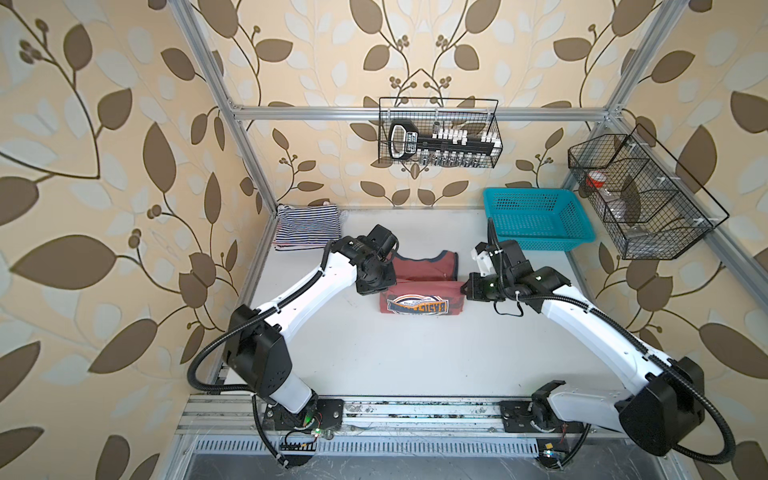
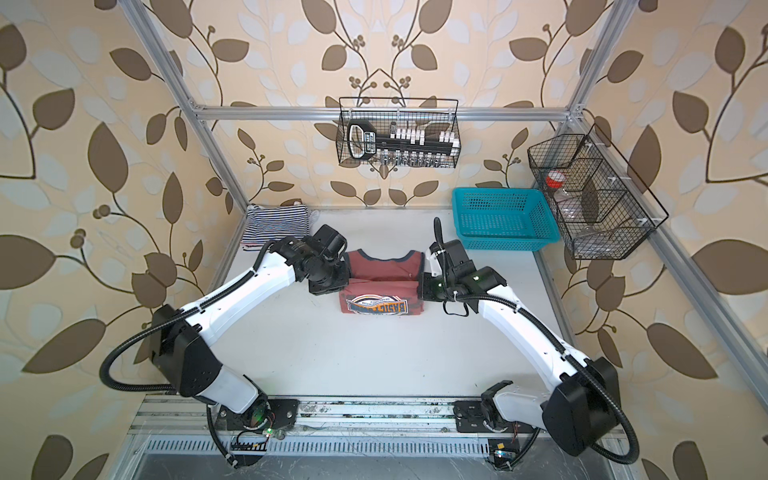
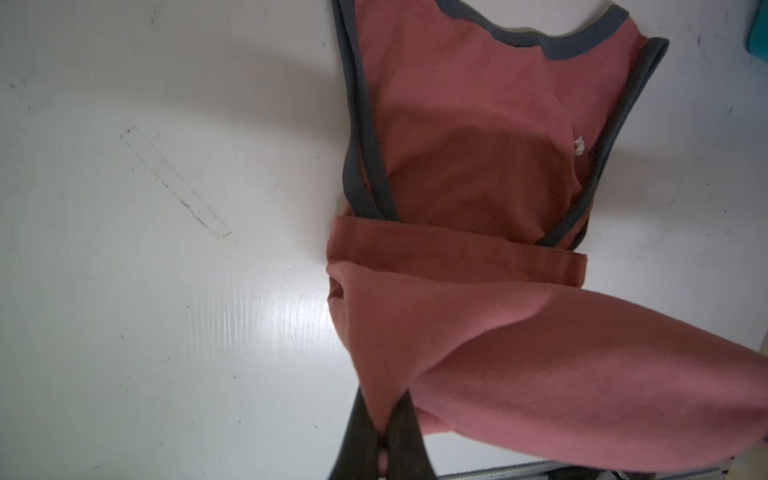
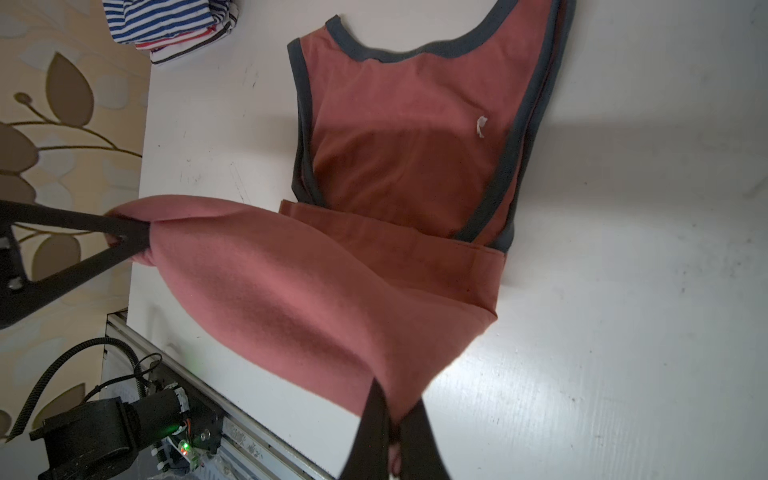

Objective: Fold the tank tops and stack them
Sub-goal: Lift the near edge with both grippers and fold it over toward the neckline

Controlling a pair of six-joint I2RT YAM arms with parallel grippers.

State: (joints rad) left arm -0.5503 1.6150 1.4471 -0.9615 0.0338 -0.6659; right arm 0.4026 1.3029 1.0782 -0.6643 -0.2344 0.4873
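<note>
Both end effectors are clamped on cloth. Our left end effector [image 3: 380,432] pinches one hem corner of the red top [image 1: 419,305], and our right end effector [image 4: 392,419] pinches the other. We hold the corners apart and level so the hem runs taut between them. That lets the lower half come over as one straight flap, raised off the desk [image 1: 415,365], with the print facing up in both top views. The upper half lies flat, neck toward the back wall, with its sides already turned in, so it anchors the fold. We judge this to be the crosswise fold, roughly halfway over. The striped tops [image 1: 305,228] sit folded in the far left corner, well apart, and that is probably where this one belongs next. The basket [image 1: 544,243] stands at the back, right of centre, within our reach.
</note>
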